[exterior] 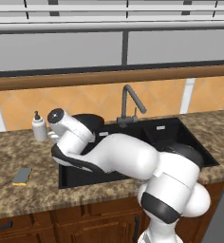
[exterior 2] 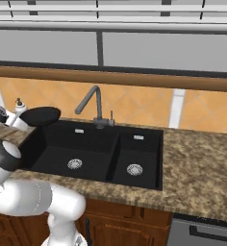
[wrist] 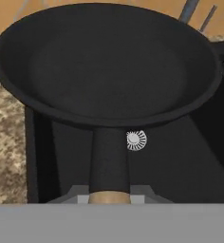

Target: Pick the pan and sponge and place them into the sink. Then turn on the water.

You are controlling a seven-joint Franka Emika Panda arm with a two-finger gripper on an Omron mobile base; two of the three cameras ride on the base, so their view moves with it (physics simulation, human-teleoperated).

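Above the wide left basin of the black double sink (exterior 2: 91, 153), the frying pan (wrist: 107, 66) is held in the air by its handle. The gripper (wrist: 109, 197) is clamped shut on the tan wooden handle, whose pale end shows at the bottom of the hand view where the fingertips meet it. In the right base view the pan (exterior 2: 40, 116) hangs over the sink's left rim, close to the white soap pump bottle (exterior 2: 20, 106), and it looks roughly level. The silver drain (wrist: 136, 140) of the wide basin is seen just below the pan's near edge, so the pan is judged to lie partly over the basin and partly over the granite counter (exterior: 19, 199).

The step in hand is judged to be the lowering of the pan into the wide basin. It would be done well if the pan were first carried further toward the basin's middle, so that its far rim clears the sink wall, and then brought down level until its base rests on the basin floor. The angular dark faucet (exterior: 131, 102) stands behind the divider and should be kept clear of. The grip should be released only once the pan is supported.

The sponge (exterior: 23, 176) lies flat on the counter, well left of the sink, not yet picked. No water is seen at the spout.
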